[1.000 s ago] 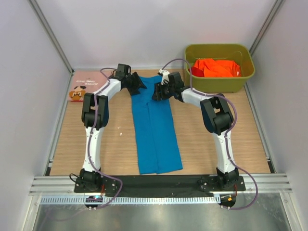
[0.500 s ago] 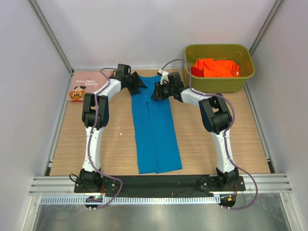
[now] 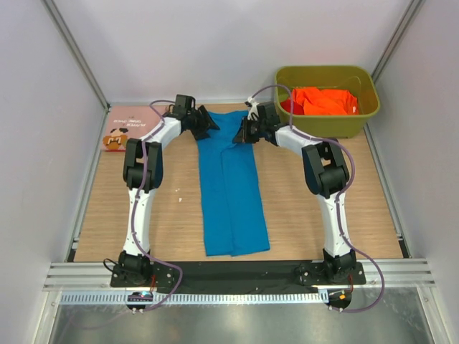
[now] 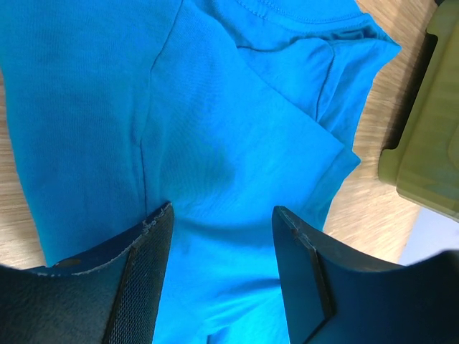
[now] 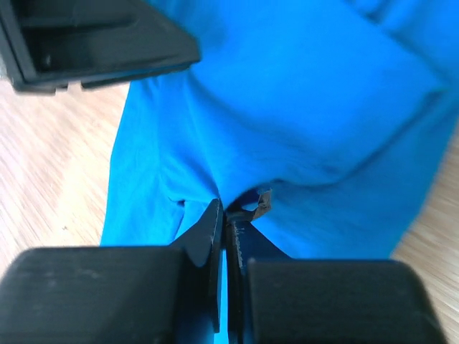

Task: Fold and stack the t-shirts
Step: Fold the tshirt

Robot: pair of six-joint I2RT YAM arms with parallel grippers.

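A bright blue t-shirt (image 3: pixel 231 186), folded lengthwise into a long strip, runs from the table's near edge to the back. Both grippers are at its far collar end. My left gripper (image 3: pixel 207 125) hovers open over the far left of the shirt; in the left wrist view blue cloth (image 4: pixel 215 129) fills the space under the gripper (image 4: pixel 222 240) and nothing sits between its fingers (image 4: pixel 147 276). My right gripper (image 3: pixel 241 135) is shut on a pinch of the blue shirt (image 5: pixel 287 107) at its far right part, jaws (image 5: pixel 226 215) pressed together with cloth bunched at the tips.
A folded pink t-shirt with a brown cartoon print (image 3: pixel 123 129) lies at the back left. An olive-green bin (image 3: pixel 362 115) at the back right holds orange and red t-shirts (image 3: pixel 323 100). White walls enclose the table on three sides.
My right gripper has closed from open onto the blue shirt's far end and shifted slightly back and right. The left gripper has stayed in place, still open.
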